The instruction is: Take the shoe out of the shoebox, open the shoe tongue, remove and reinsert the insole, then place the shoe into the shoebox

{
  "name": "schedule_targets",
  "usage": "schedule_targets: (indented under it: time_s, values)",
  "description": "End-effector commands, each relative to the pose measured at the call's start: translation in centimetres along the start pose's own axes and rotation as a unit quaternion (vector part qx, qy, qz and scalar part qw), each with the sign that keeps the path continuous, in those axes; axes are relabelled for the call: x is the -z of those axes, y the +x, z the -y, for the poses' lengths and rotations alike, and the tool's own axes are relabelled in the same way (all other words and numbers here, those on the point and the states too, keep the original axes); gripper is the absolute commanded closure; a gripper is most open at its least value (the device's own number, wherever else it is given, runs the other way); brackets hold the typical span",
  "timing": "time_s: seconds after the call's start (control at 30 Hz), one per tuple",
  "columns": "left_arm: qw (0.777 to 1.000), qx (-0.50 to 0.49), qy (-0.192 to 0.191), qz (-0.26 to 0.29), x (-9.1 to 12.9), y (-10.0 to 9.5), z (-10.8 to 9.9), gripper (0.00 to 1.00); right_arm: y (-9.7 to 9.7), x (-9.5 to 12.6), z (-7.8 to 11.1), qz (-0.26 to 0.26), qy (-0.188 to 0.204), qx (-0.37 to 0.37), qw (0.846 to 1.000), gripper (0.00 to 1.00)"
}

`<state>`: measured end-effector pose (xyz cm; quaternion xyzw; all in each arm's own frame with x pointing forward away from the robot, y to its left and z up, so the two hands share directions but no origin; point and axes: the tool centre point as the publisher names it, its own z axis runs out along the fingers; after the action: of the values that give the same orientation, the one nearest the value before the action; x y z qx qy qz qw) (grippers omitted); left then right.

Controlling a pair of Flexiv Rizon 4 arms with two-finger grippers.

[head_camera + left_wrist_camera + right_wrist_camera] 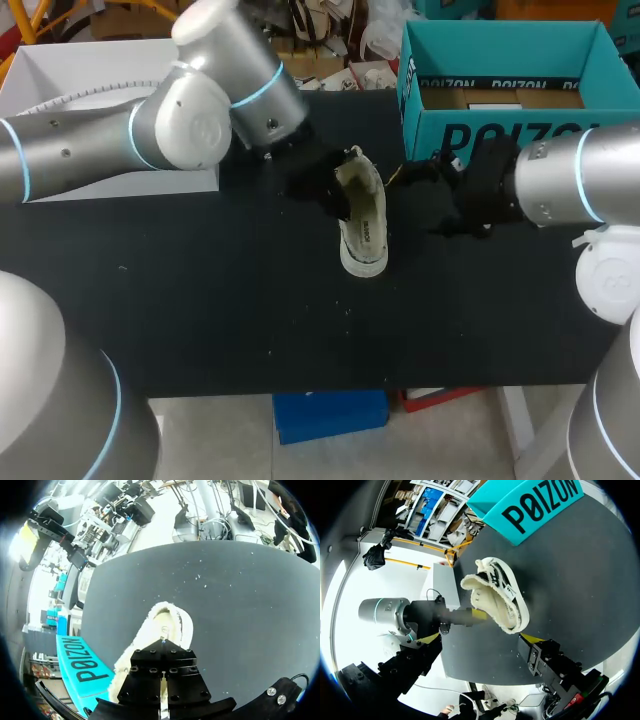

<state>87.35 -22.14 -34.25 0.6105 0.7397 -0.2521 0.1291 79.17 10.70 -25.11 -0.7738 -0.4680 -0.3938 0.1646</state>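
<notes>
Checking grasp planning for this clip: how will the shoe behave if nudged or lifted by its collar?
The shoe should resist tipping when nudged, since it appears to stand on its broad flat sole. Its fleecy collar looks soft, so it likely folds if pinched.

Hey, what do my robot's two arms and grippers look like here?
The left arm and right arm are silver-grey with rounded joints ringed by thin light-blue bands. The left gripper and right gripper are black with visible bolt heads; the right gripper's fingers end in yellow tips.
</notes>
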Motion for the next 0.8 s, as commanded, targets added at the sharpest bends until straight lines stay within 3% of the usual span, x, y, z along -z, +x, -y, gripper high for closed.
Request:
schedule_targets:
  time_s: [0.03,0.4,0.6,0.8]
  values:
    - [0.997,0.018,-0.013,0.076,2.8,1.7,0.1,1.00,0.0,0.0,0.0,0.000,0.000,0.000,1.000,0.00]
    - [0.975,0.095,-0.024,0.199,6.1,2.3,-4.9,1.00,0.0,0.0,0.0,0.000,0.000,0.000,1.000,0.00]
    - [0.971,0.107,-0.035,0.210,7.0,1.9,-7.4,1.00,0.0,0.0,0.0,0.000,0.000,0.000,1.000,0.00]
    - [0.970,0.111,-0.029,0.214,6.6,1.1,-9.4,1.00,0.0,0.0,0.0,0.000,0.000,0.000,1.000,0.00]
